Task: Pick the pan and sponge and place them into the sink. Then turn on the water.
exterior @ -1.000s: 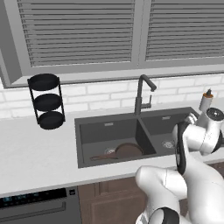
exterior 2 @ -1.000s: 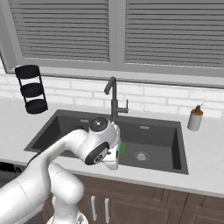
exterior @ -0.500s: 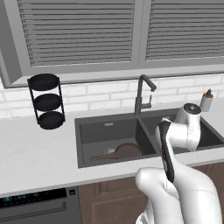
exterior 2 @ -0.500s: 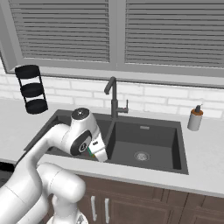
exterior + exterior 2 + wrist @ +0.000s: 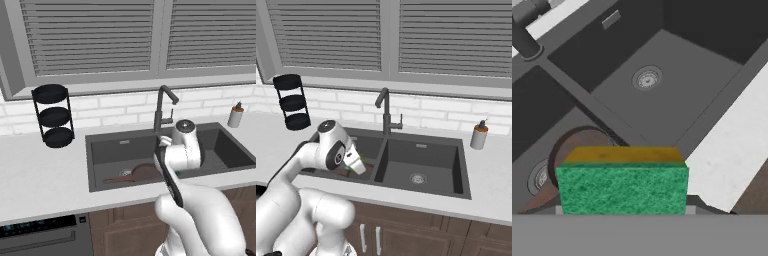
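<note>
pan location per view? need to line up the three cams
Left base view: pan lies on the floor of the left sink bowl, handle pointing left.
Right base view: a brown sliver in the left bowl, below the gripper, mostly hidden.
Hand view: lower left, behind the sponge.
Shared landmark: the faucet.

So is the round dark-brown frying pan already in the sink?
In: the frying pan lies on the floor of the sink's left bowl.

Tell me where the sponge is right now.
In the hand view the sponge sits in the gripper, over the sink, above the pan in one bowl.
</note>
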### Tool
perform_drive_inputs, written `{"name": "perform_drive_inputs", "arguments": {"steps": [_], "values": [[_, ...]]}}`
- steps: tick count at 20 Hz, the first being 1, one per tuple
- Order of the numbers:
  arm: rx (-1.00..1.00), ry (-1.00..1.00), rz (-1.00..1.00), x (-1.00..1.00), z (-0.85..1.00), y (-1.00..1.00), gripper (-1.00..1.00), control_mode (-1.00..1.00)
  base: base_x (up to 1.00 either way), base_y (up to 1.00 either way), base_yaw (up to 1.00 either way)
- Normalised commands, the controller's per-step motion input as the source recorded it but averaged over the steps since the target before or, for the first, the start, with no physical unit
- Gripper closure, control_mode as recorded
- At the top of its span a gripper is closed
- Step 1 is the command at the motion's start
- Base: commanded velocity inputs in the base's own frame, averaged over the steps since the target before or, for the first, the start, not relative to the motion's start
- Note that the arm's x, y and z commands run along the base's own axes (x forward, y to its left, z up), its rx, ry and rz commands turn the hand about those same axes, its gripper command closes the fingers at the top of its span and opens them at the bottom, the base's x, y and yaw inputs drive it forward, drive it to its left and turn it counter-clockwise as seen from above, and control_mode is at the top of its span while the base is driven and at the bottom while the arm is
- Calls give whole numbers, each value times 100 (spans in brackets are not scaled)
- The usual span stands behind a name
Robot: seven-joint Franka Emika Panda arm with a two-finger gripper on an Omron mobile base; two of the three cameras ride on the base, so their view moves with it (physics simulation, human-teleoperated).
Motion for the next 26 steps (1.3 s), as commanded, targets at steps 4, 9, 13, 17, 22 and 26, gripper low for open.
{"name": "perform_drive_inputs", "arguments": {"steps": [4,9,13,17,22,26], "values": [[-1,6,0,66,-17,56,100,-100,0,0,0],[-1,19,0,54,-27,42,100,-100,0,0,0],[0,6,0,35,-54,5,100,-100,0,0,0],[0,1,1,43,-62,0,100,-100,0,0,0],[0,13,0,58,-38,11,100,-100,0,0,0],[-1,18,0,61,-19,26,100,-100,0,0,0]]}}
